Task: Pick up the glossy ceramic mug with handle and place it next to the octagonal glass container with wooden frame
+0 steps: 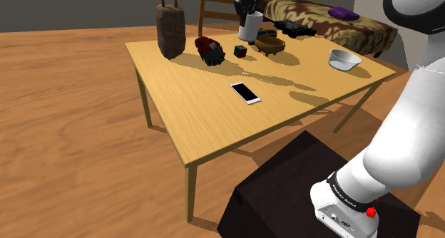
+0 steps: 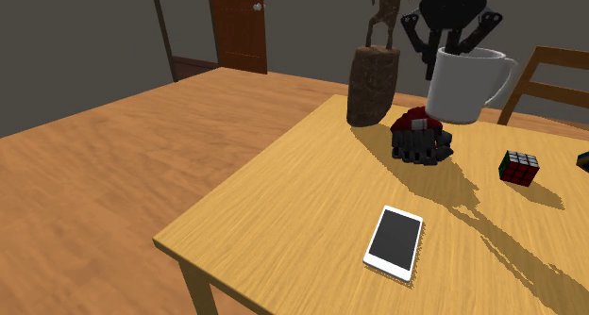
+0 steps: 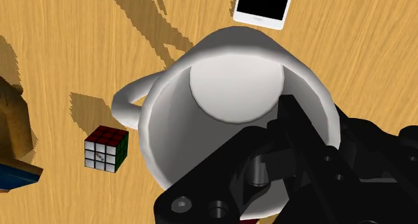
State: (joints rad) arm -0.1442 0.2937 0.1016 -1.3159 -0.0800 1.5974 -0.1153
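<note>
My gripper (image 2: 455, 45) is clamped on the rim of the white mug (image 2: 464, 85), with one finger down inside its wall. The mug hangs upright from me, lifted clear of the wooden table (image 2: 283, 200), and its handle (image 3: 128, 98) juts sideways. Past the handle, a colour cube (image 3: 106, 148) lies on the table below. A white-edged phone (image 3: 264, 5) lies beyond the mug's far side. In the shoulder view the brown-framed container (image 1: 271, 43) stands near the cube, and a white bowl (image 1: 343, 58) sits well apart.
</note>
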